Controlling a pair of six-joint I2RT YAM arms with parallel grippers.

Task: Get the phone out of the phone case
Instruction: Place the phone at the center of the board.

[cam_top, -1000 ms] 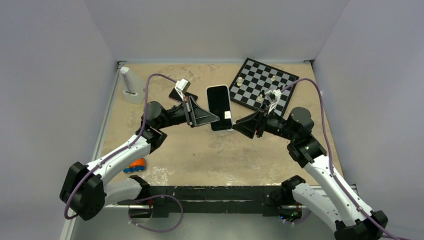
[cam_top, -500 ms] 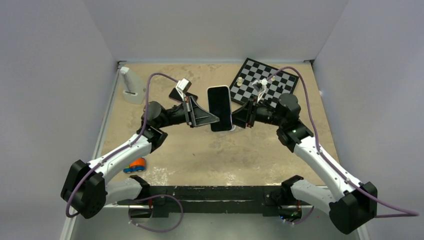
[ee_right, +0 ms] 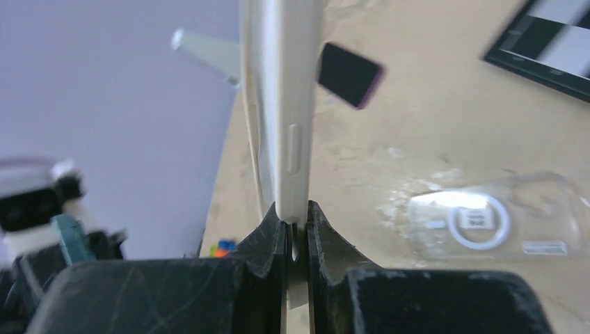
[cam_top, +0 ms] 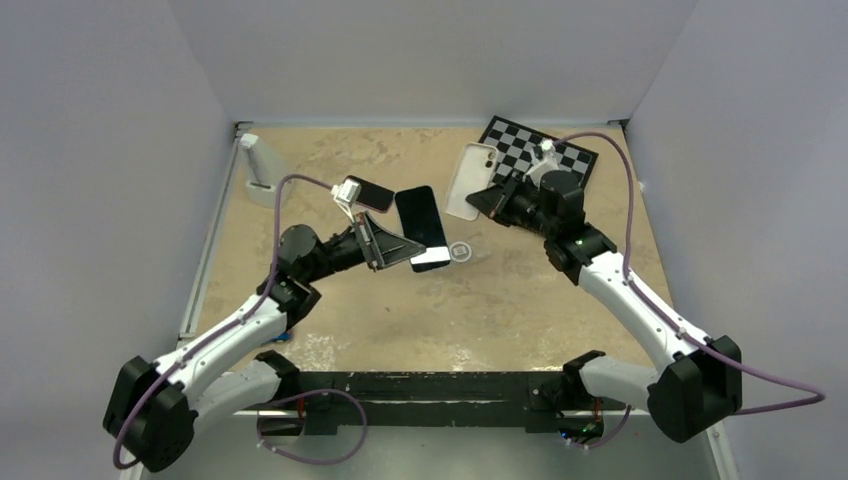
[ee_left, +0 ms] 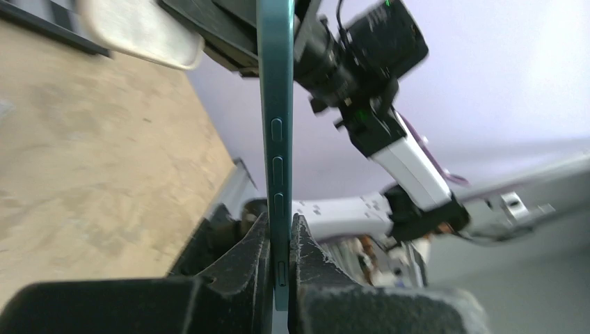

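Left gripper (ee_left: 280, 240) clamped tight on bare phone (cam_top: 420, 224), held above table; right gripper (ee_right: 296, 229) pinched on white phone case (cam_top: 468, 182), apart, beside chessboard (cam_top: 565, 160); advise: widen gap, grip firm, lower phone flat.

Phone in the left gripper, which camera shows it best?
Top external: the phone shows its black screen face-on, with the left gripper pinching its near end. The left wrist view gives only its thin teal edge with side buttons. The right wrist view shows only its teal edge, small at the lower left.
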